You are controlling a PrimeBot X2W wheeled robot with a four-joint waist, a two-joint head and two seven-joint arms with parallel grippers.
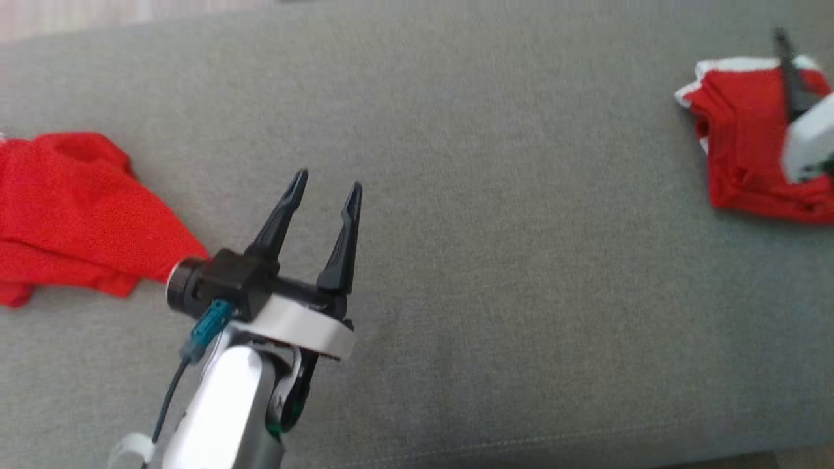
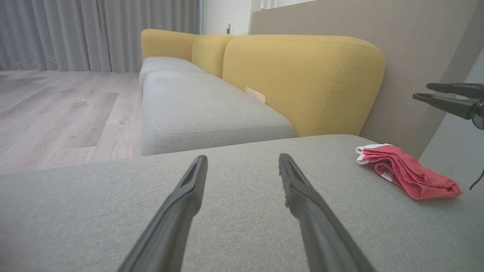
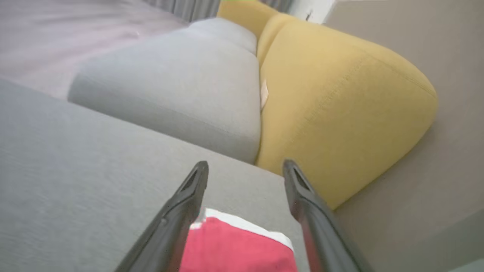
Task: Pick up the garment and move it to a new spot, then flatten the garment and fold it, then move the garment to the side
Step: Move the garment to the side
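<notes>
Grey sofa cushion (image 1: 495, 195) spreads across the head view, and the wrist views add a yellow backrest (image 2: 298, 79), a pale wood floor (image 2: 56, 109) and grey curtains (image 2: 75, 34) beyond it. The garment (image 1: 743, 137), red with a white edge, lies folded in a small bundle at the far right of the cushion, close to the brown wall panel (image 2: 397, 56). The right fingers (image 3: 166, 226) stand spread wide with nothing between them, above the garment and clear of it; the head view shows them blurred. A second red cloth (image 1: 71, 202) lies loosely rumpled at the left edge, well apart from the garment. The left fingers (image 1: 280, 218) are also wide and empty, over bare cushion just beside that cloth.
</notes>
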